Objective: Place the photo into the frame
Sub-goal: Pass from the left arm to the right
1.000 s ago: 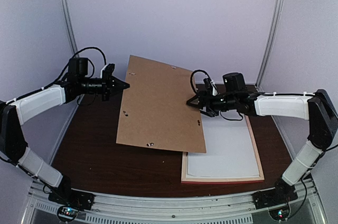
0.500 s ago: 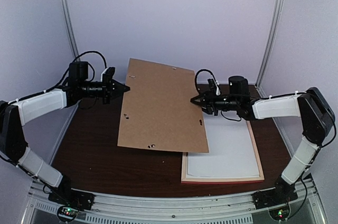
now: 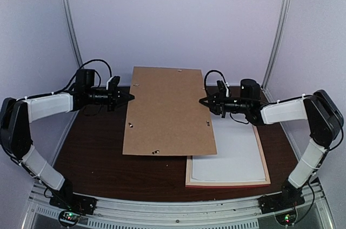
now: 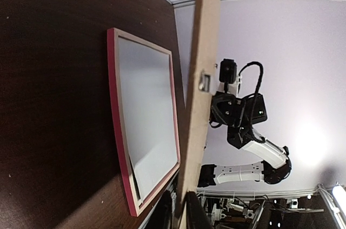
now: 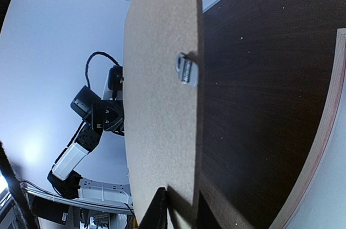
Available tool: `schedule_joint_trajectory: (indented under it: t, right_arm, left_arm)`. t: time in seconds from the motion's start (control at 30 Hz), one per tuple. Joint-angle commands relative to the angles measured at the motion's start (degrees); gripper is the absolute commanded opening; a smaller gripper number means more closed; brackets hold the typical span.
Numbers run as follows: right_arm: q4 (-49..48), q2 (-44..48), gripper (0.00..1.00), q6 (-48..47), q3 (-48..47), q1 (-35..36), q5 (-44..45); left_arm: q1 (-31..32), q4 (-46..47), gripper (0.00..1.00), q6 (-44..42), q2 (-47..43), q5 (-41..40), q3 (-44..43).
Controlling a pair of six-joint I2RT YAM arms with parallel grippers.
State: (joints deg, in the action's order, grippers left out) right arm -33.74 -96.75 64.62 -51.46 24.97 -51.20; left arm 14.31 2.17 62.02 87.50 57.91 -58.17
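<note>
**Top view.** Brown backing board (image 3: 167, 113) is held clear of the bench (image 3: 92, 159). The left end effector (image 3: 128, 96) pinches its 9 o'clock edge and the right end effector (image 3: 203, 101) its 3 o'clock edge. The frame (image 3: 227, 184) lies flat at 5 o'clock of the right end effector, its long axis running 12 to 6, nearer the right arm. The photo is in the frame, its white back up.

Readable text: none in any of your three views.
Brown board (image 3: 167, 113): plain face, no print or label you could read.
Frame (image 3: 227, 184): pink rim, no wording.
White sheet (image 3: 230, 156): blank.
Left arm (image 3: 48, 106), right arm (image 3: 284, 113): no brand or number legible to you.
Base rail (image 3: 178, 207): markings too small to tell.
</note>
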Motion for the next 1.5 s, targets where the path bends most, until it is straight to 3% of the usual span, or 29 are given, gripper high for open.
schedule_joint_trajectory:
  t: [0.0,0.37,0.57,0.8,0.97,1.13,1.3,1.47]
  right_arm:
    - [-7.96,2.01,0.0,3.1,0.97,-0.55,-1.33]
    - [-24.84,1.8,0.0,18.65,3.3,-3.3,-1.58]
    - [-23.67,3.27,0.0,19.1,4.77,-4.95,-0.68]
    - [-20.44,5.8,0.0,18.82,6.42,-7.74,-0.37]
    - [-15.81,8.37,0.0,17.42,6.68,-11.0,-1.23]
    - [-10.56,10.62,0.0,16.08,5.67,-15.05,-1.96]
    - [-5.73,11.92,0.0,14.42,3.26,-19.3,-2.77]
    - [-2.99,12.46,0.0,13.58,1.36,-24.0,-4.15]
  left_arm:
    - [0.55,1.04,0.13,-1.88,1.82,0.46,-1.23]
    - [0.55,-0.68,0.26,-2.87,5.21,-0.8,-1.98]
    - [0.55,-1.89,0.39,-3.79,5.42,-1.8,-2.34]
    - [0.55,-10.33,0.59,-9.7,3.83,-6.03,-3.7]
    - [0.75,-15.27,0.67,-13.78,1.65,-10.02,-3.36]
    - [4.74,-19.74,0.7,-18.31,-1.82,-20.95,-1.27]
    - [14.89,-22.38,0.72,-19.48,-3.5,-35.97,0.6]
    - [25.31,-24.03,0.73,-17.77,0.5,-48.09,-1.19]
